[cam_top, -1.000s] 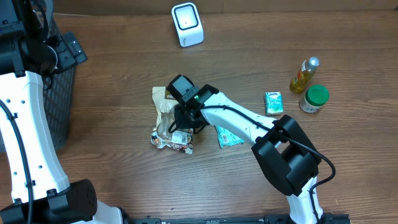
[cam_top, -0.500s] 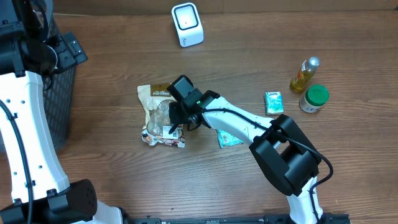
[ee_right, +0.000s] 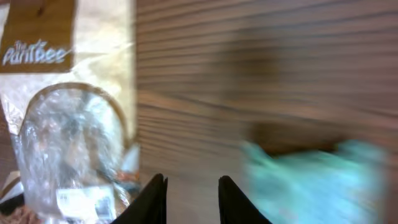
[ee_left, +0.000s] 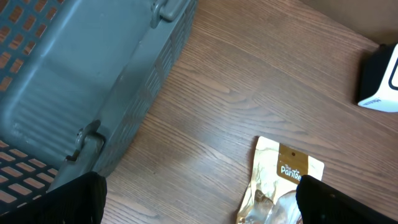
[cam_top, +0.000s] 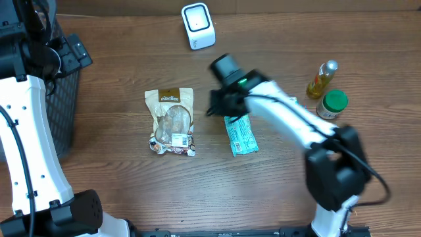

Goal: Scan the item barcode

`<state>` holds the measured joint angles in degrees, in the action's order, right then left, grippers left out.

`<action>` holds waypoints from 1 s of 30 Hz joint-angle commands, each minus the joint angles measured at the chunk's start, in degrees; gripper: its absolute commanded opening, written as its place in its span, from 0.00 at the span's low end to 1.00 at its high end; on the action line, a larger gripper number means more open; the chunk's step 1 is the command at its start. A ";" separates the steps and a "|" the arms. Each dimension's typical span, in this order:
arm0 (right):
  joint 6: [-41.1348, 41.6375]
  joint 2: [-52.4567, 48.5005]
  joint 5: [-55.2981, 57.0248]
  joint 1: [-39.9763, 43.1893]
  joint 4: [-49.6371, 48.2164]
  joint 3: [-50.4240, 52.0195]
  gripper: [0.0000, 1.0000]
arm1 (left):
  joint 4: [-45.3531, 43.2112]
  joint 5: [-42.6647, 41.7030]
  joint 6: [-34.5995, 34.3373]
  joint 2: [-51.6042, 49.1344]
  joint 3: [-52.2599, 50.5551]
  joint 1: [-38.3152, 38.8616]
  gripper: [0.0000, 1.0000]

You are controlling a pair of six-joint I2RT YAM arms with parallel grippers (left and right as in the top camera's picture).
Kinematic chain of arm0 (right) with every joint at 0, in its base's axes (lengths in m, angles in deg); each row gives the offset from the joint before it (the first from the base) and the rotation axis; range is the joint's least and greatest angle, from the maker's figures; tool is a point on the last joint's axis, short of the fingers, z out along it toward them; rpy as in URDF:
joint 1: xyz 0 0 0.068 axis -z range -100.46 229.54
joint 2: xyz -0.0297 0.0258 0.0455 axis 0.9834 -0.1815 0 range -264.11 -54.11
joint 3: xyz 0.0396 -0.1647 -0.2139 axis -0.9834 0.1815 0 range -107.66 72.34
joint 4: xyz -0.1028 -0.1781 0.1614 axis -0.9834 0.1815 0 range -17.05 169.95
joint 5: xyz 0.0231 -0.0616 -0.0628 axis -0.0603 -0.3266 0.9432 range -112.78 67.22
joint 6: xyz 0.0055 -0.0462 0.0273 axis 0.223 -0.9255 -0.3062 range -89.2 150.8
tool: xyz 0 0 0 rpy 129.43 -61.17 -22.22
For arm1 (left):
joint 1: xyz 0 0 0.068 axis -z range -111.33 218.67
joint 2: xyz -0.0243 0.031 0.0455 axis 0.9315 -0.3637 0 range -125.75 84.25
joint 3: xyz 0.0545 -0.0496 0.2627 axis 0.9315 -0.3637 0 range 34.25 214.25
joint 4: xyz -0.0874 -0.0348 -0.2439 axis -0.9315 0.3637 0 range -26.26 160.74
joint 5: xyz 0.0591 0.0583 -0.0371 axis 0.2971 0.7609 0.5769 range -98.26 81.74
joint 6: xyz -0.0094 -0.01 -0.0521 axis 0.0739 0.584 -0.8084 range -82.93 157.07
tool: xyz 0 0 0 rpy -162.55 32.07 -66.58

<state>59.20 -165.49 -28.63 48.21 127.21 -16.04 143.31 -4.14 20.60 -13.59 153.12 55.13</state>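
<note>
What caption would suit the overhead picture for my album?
Right pincer open over the table, between a gold snack pouch and a teal packet.

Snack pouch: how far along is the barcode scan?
Done: snack pouch lies flat on the table, white label up, nothing gripping it. In hand: nothing; right gripper is empty, jaws slightly apart, between the pouch and teal packet. Remaining: presenting the label to the scanner, which stands apart.
</note>
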 commanded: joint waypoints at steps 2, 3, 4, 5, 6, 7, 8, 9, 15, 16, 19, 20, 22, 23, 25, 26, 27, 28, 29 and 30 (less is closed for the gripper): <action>-2.14 2.78 2.43 5.99 10.73 -1.05 0.25 | -0.09 -0.11 0.20 -0.28 0.44 0.04 0.99; -2.12 2.73 3.23 7.10 12.83 -0.68 0.25 | -0.09 -0.11 0.20 -0.28 0.44 0.04 0.99; -2.14 2.71 4.02 8.31 14.84 -0.02 0.25 | -0.09 -0.11 0.20 -0.28 0.44 0.04 1.00; -2.12 2.71 4.57 9.09 15.78 0.68 0.25 | -0.09 -0.11 0.20 -0.28 0.44 0.04 0.99; -2.12 2.71 4.92 9.94 16.37 1.68 0.25 | -0.09 -0.11 0.20 -0.28 0.44 0.04 0.99; -2.12 2.71 4.92 10.69 16.35 2.80 0.26 | -0.09 -0.11 0.20 -0.28 0.44 0.04 1.00; -2.12 2.71 4.92 11.26 16.09 4.02 0.26 | -0.09 -0.11 0.20 -0.28 0.44 0.04 0.99; -2.12 2.71 4.92 11.58 15.45 5.20 0.26 | -0.09 -0.11 0.20 -0.28 0.44 0.04 1.00; -1.44 2.71 4.15 11.76 8.79 13.25 0.27 | -0.09 -0.11 0.20 -0.28 0.44 0.04 1.00; -1.42 2.71 3.30 11.54 7.72 14.56 0.27 | -0.09 -0.11 0.20 -0.28 0.44 0.04 1.00; -1.44 2.71 -1.07 10.80 5.38 17.79 0.27 | -0.09 -0.11 0.20 -0.28 0.44 0.04 1.00; -1.44 2.71 -3.15 10.47 4.46 19.04 0.27 | -0.09 -0.11 0.20 -0.28 0.44 0.04 1.00; -1.42 2.71 -5.31 10.08 3.58 20.22 0.27 | -0.09 -0.11 0.20 -0.28 0.44 0.04 0.99; -1.42 2.71 -6.29 9.86 3.08 20.81 0.27 | -0.09 -0.11 0.20 -0.28 0.44 0.04 1.00; -1.44 2.71 -8.33 8.90 2.54 21.68 0.27 | -0.09 -0.11 0.20 -0.28 0.44 0.04 0.99; -1.44 2.71 -8.87 8.48 2.49 21.88 0.27 | -0.09 -0.11 0.20 -0.28 0.44 0.04 1.00; -1.42 2.71 -9.55 7.85 2.34 22.16 0.27 | -0.09 -0.11 0.20 -0.28 0.44 0.04 0.99; -1.44 2.71 -10.43 6.71 2.34 22.23 0.27 | -0.09 -0.11 0.20 -0.28 0.44 0.04 1.00; -1.40 2.71 -10.93 6.05 2.25 22.27 0.27 | -0.09 -0.11 0.20 -0.28 0.44 0.04 1.00; -1.42 2.71 -11.41 5.29 1.79 22.27 0.27 | -0.09 -0.11 0.20 -0.28 0.44 0.04 1.00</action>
<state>57.62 -162.62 -36.06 55.93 129.87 5.62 143.31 -4.14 20.60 -13.59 153.12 55.13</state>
